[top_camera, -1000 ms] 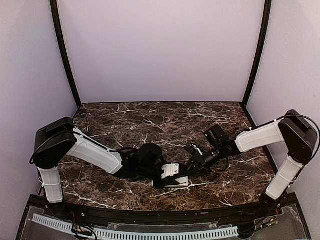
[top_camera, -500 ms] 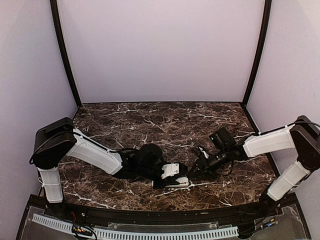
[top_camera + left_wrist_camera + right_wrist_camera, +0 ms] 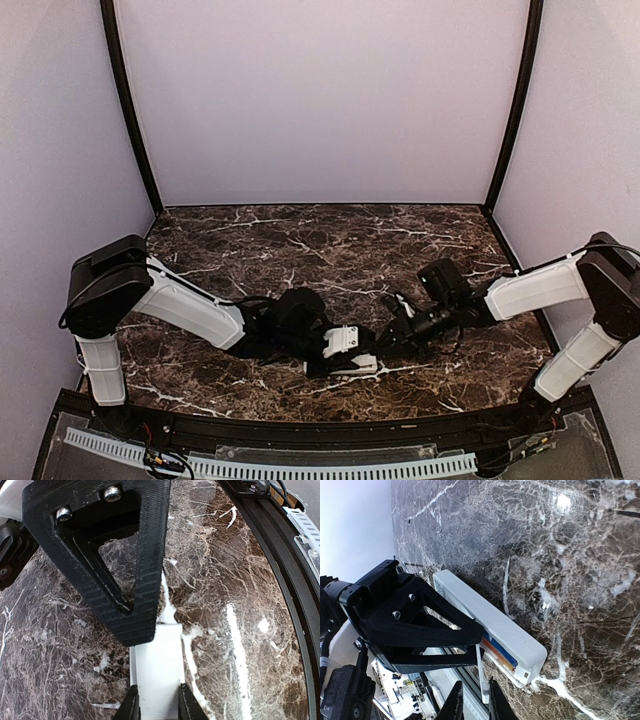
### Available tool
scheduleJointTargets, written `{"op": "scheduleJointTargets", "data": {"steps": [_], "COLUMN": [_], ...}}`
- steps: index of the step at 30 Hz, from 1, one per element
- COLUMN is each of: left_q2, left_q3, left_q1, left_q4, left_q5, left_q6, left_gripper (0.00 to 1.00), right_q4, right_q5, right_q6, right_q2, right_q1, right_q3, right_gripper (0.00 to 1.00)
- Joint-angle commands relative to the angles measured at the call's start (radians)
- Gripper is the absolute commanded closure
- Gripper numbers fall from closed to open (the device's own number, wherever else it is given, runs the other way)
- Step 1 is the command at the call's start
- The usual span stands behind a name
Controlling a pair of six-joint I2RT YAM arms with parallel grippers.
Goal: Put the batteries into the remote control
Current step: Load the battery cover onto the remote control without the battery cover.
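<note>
A dark brown marble-patterned table [image 3: 330, 240], veined in white, fills the floor of a small booth. A plain pale lilac back wall [image 3: 320, 100] rises behind it, with matching side walls to the left [image 3: 50, 150] and right [image 3: 590, 120]. Two slim black posts [image 3: 130, 110] stand in the back corners, leaning outward towards the top. Along the near edge of the table runs a curved black rim [image 3: 300, 432]. Just in front of the rim lies a white slotted strip [image 3: 300, 466], with a few small wires at its left end. In the right wrist view, a thin pale flat piece [image 3: 480, 675] shows edge-on above the marble. Bright light spots glint on the tabletop.
</note>
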State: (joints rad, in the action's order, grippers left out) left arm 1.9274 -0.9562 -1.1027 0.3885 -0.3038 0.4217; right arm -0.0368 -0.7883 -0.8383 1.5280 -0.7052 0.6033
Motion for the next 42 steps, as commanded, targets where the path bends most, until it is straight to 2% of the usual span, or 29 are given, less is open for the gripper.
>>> {"op": "scheduleJointTargets", "data": {"steps": [1,5,13,18,19,22,29,35,42], "left_q2": [-0.024,-0.022,-0.021,-0.024,-0.026,-0.033,-0.065,-0.096,-0.166], "left_q3": [0.033,0.033,0.033,0.033,0.032,0.025,-0.012,-0.029,0.045], "left_q1": [-0.002,-0.002,-0.001,-0.001,-0.001,-0.001,-0.001,0.000,0.000], "left_q4": [-0.065,-0.063,-0.060,-0.066,-0.068,-0.079,-0.149,-0.198,-0.197], "left_q5": [0.019,0.021,0.022,0.022,0.018,0.010,0.005,-0.005,-0.002], "left_q6": [-0.006,-0.007,-0.011,-0.014,-0.016,-0.029,-0.032,-0.028,0.026], "left_gripper": [1.00,1.00,1.00,1.00,0.97,0.80,0.62,0.51,0.44], "right_q4": [-0.026,-0.017,-0.070,-0.054,-0.056,-0.053,-0.031,-0.033,-0.049], "right_q5": [-0.003,0.002,-0.027,-0.013,-0.009,0.000,0.016,0.020,0.027], "right_q6": [-0.012,-0.012,-0.033,-0.026,-0.027,-0.018,0.011,0.014,0.001], "right_q2": [0.023,0.021,0.066,0.085,0.087,0.090,0.109,0.125,0.126], "right_q1": [-0.013,-0.015,-0.018,-0.020,-0.019,-0.019,-0.019,-0.017,-0.018], "right_q3": [-0.009,-0.016,-0.017,-0.012,-0.013,-0.013,-0.008,0.003,0.002], "right_gripper": [0.84,0.86,1.00,1.00,1.00,1.00,1.00,1.00,1.00]}}
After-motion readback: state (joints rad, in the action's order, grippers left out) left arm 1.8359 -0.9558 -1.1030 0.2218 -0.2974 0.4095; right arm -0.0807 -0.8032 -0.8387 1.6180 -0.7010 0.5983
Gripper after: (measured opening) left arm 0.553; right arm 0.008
